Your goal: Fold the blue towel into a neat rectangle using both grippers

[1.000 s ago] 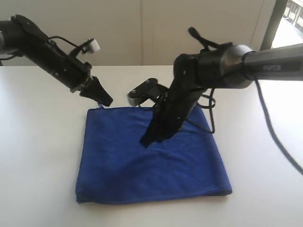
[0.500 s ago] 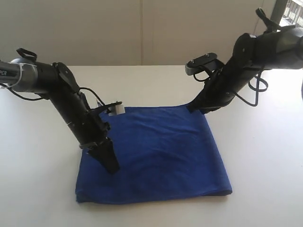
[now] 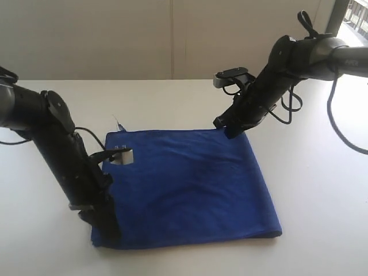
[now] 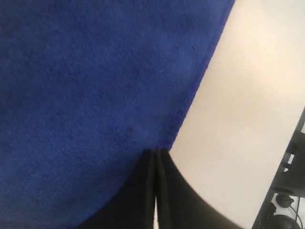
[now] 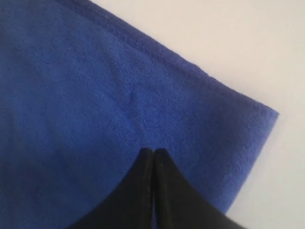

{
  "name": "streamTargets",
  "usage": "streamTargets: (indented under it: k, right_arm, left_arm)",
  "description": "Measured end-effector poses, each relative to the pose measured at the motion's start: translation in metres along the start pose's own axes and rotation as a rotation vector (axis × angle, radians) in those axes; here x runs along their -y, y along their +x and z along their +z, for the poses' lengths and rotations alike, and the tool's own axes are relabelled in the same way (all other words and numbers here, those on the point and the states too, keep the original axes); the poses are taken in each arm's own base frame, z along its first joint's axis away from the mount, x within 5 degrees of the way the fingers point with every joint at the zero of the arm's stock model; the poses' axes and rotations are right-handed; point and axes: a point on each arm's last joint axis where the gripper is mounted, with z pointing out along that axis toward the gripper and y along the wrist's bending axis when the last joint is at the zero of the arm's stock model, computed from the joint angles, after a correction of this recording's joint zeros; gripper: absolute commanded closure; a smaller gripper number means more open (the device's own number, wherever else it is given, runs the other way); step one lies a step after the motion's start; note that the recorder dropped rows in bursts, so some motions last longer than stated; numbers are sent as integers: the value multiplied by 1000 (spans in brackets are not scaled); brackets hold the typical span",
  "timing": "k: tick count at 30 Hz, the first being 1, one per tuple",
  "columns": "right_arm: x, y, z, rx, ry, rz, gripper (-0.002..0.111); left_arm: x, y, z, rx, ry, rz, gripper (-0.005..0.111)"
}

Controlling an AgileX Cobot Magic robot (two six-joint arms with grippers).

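Observation:
The blue towel (image 3: 190,184) lies flat on the white table (image 3: 322,190) as a roughly square sheet, with a rolled fold along its near edge. My left gripper (image 3: 108,230) points down at the towel's near left corner. In the left wrist view its black fingers (image 4: 143,191) are pressed together, and the gripper's tip (image 4: 156,152) rests at the towel's (image 4: 95,95) side edge. My right gripper (image 3: 225,130) is at the far right corner, shut, its tip (image 5: 153,151) over the towel (image 5: 95,95) just inside that corner. Neither holds cloth.
A loose thread (image 3: 119,123) sticks out at the towel's far left corner. Bare table surrounds the towel on all sides. A pale wall runs behind the table, and a window frame (image 3: 336,20) stands at the back right. Black cables hang from the right arm (image 3: 287,57).
The left gripper went from the far left corner across the towel to its near left corner. The right gripper left the towel's middle and came to the far right corner. Both stayed shut.

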Motion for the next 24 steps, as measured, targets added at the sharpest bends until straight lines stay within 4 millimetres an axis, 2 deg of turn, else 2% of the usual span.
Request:
streamTargets:
  k: [4, 12, 15, 17, 24]
  right_arm:
    - [3, -5, 9, -2, -20, -1, 108]
    - [12, -8, 16, -8, 35, -20, 108]
    - [18, -5, 22, -26, 61, -12, 108]
    - [22, -2, 26, -36, 62, 1, 108]
    - [35, 7, 21, -109, 132, 62, 108]
  left_arm:
    - [-1, 13, 14, -14, 5, -27, 107]
    - [4, 16, 11, 22, -36, -21, 107]
    - [12, 13, -1, 60, -77, 9, 107]
    - [24, 11, -17, 112, -125, 44, 107]
    - [63, 10, -67, 302, -302, 161, 107]
